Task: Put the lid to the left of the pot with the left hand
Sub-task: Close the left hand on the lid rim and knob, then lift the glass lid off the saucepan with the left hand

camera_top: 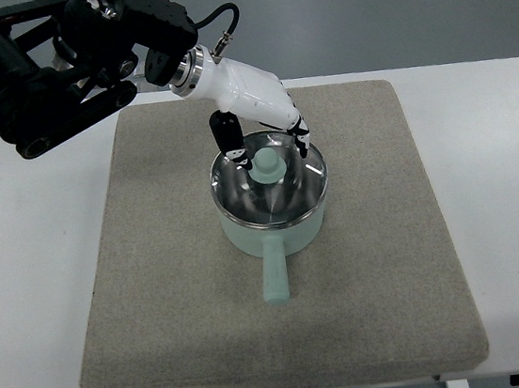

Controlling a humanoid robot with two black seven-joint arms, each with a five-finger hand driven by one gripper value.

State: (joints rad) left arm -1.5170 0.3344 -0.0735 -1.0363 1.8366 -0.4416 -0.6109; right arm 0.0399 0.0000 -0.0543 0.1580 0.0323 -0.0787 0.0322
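No brand, label or writing can be read anywhere in the view. Nearest the camera, the white counter (24, 280) carries a square grey-beige mat (192, 335) with a coarse weave. On the middle of the mat stands a mint-green pot (273, 230), its handle (274, 273) pointing toward the near edge. The glass lid (267, 182) sits on the pot, steel rim and green knob (267, 164) on top. The left hand (254, 109) reaches over the lid's far side, its fingers (228, 139) spread apart around the knob, gripping nothing. Beyond lies grey floor (388, 8).
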